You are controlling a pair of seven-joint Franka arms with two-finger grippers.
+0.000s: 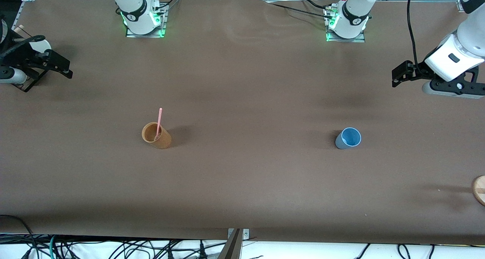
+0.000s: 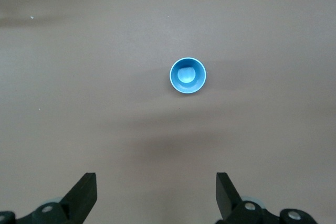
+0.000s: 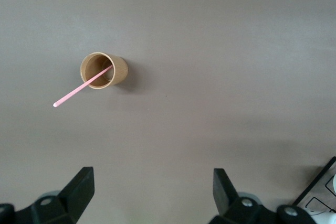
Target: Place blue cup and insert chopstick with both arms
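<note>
The blue cup (image 1: 348, 138) stands upright on the brown table toward the left arm's end; it also shows in the left wrist view (image 2: 188, 75), empty. The pink chopstick (image 1: 159, 122) leans inside a tan cup (image 1: 156, 135) toward the right arm's end; the right wrist view shows the chopstick (image 3: 81, 87) and the tan cup (image 3: 103, 70) as well. My left gripper (image 1: 398, 77) (image 2: 156, 182) is open and empty, held in the air over the table's left-arm end. My right gripper (image 1: 66, 67) (image 3: 152, 179) is open and empty, in the air over the right-arm end.
A round wooden disc (image 1: 480, 189) lies at the table's edge at the left arm's end, nearer the front camera than the blue cup. A black frame (image 1: 22, 83) (image 3: 320, 192) sits under the right gripper. Cables hang along the front edge.
</note>
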